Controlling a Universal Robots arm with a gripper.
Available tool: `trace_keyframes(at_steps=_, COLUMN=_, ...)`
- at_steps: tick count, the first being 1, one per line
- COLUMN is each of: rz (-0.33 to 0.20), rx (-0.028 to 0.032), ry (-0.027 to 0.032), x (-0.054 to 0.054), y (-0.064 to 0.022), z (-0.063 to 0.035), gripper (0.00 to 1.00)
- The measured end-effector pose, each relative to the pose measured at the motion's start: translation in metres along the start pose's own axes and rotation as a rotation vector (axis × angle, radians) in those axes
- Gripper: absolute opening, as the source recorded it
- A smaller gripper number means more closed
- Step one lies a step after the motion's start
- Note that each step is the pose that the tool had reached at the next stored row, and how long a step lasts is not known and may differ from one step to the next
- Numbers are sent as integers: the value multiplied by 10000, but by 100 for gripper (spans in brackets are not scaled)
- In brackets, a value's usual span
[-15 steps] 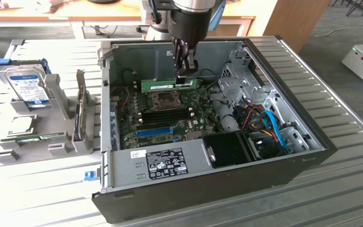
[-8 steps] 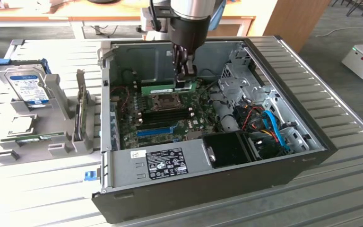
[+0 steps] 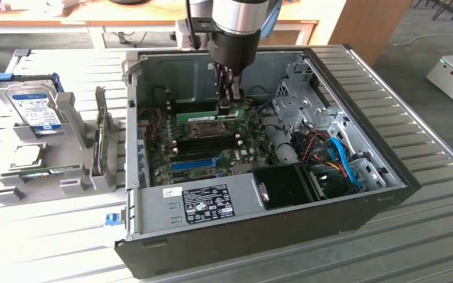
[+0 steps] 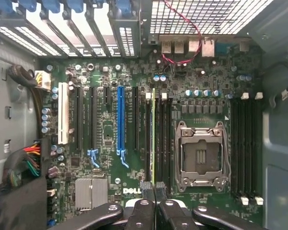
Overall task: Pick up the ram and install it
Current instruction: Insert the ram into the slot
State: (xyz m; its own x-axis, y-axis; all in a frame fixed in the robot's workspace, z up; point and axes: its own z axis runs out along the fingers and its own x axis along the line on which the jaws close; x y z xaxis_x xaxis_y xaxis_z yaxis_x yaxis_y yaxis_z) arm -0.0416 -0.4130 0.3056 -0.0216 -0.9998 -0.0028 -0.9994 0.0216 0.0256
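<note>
Closest to me, along the lower edge of the exterior view, the ribbed metal table is carrying the open computer case, lying on its side. Just behind its near wall a grey metal box with a white label is sitting next to a black fan shroud. Further in, the motherboard is showing its blue slot strip, then a row of dark memory slots. Over at the exterior view's left, a grey rack is holding a hard drive and a second green stick lying flat. Above the middle of the frame the arm is reaching straight down into the case, and the gripper is pinching the ram, fingers drawn together on its thin edge. In the wrist view the stick is running edge-on along the black slots between the blue strip and the processor socket; whether it is sitting in a slot, I cannot tell. At the top of the exterior view a wooden desk is standing behind everything
</note>
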Motion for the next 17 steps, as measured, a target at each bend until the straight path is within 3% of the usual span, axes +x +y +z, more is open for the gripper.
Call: trace_keyframes(at_steps=17, rz=0, rx=0, ry=-1, x=0, y=-7, z=276, gripper=12)
